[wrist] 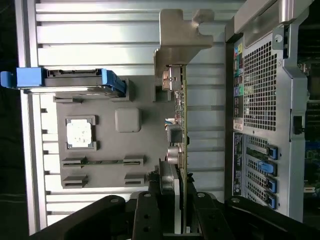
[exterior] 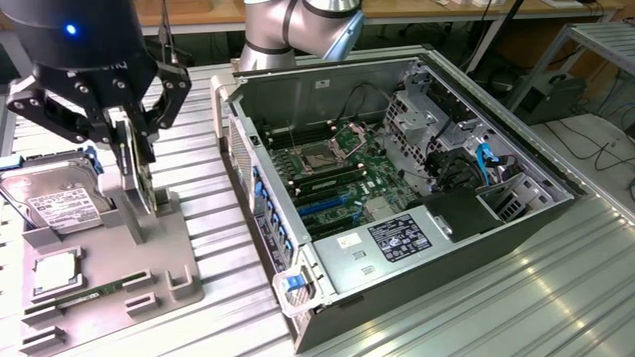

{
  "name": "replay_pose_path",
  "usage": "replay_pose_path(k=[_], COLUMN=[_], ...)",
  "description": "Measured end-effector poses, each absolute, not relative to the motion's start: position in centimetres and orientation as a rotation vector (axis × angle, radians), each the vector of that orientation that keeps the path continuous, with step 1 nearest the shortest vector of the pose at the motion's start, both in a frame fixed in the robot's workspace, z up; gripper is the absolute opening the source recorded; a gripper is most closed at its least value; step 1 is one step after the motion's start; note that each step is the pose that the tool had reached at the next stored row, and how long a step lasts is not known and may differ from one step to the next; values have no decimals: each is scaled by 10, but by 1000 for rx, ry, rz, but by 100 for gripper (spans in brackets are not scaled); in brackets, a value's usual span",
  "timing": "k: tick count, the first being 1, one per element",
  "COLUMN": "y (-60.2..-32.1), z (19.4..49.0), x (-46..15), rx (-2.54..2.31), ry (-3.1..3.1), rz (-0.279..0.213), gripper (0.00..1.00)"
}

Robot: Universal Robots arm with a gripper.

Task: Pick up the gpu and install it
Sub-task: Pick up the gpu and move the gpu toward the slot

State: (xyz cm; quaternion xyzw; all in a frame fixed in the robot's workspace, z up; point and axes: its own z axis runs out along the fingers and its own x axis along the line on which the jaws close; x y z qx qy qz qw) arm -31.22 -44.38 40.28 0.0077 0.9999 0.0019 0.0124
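The gpu [exterior: 135,162] hangs on edge above the grey parts holder [exterior: 149,275] at the exterior view's left, green board upright. My gripper [exterior: 129,137] holds it from above, its black fingers closed against both faces of the card. The wrist view looks along the gpu [wrist: 181,125] edge-on, with its silver end bracket [wrist: 182,35] at the far end and the cooler beside my gripper [wrist: 175,205]. The card has left its slot.
The holder carries a hard drive [exterior: 59,204] in a blue frame, a CPU [exterior: 55,271] and a RAM stick [exterior: 89,291]. The open computer case [exterior: 397,186] lies to the exterior view's right, motherboard [exterior: 328,193] with blue slots exposed. Ribbed metal tabletop [exterior: 516,297] surrounds everything.
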Motion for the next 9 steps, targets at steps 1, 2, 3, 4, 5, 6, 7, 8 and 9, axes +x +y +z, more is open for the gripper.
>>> replay_pose_path(k=[1, 2, 3, 4, 5, 6, 7, 8, 9], y=[-444, -444, -444, -444, -444, -444, -444, -444, -444], z=[407, 411, 415, 419, 425, 429, 432, 435, 438], x=[-312, -312, -312, -312, -312, -312, -312, -312, -312], rx=[24, 24, 24, 24, 24, 24, 24, 24, 24], ry=[3117, 3117, 3117, 3116, 3117, 3117, 3116, 3117, 3117], rz=[6, 6, 6, 6, 6, 6, 6, 6, 6], gripper=[29, 29, 29, 29, 29, 29, 29, 29, 29])
